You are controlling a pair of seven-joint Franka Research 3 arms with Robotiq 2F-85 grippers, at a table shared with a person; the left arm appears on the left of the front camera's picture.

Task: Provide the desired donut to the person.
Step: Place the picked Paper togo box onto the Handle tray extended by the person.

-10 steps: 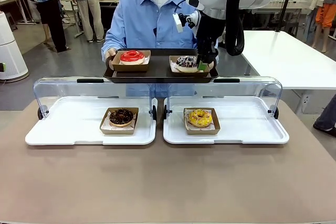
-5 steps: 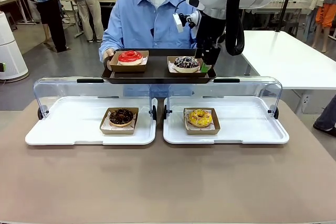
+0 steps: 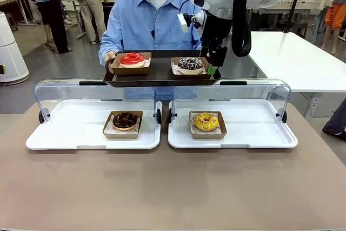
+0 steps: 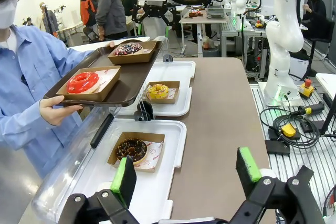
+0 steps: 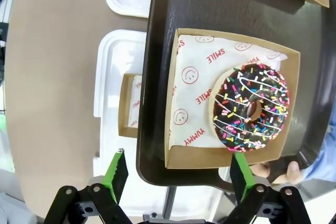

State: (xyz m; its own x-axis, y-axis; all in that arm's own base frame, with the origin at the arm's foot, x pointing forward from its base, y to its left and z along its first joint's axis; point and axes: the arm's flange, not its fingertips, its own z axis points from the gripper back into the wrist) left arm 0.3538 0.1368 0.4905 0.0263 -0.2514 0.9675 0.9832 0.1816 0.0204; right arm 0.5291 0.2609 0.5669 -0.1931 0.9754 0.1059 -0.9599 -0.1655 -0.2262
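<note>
Now the right gripper (image 5: pixel 176 174) has let go, jaws wide, above the sprinkled donut (image 5: pixel 255 107) whose paper reads "SMILE" and "YUMMY"; its box sits beside the red donut (image 3: pixel 132 58) on the dark tray (image 3: pixel 162 75), which the person (image 3: pixel 151 20) is holding up. Left gripper (image 4: pixel 186 181) open.

Brown table (image 3: pixel 173 187): two white trays side by side; left tray (image 3: pixel 70 133) just beside right tray (image 3: pixel 254 133), w/ clear lids.
</note>
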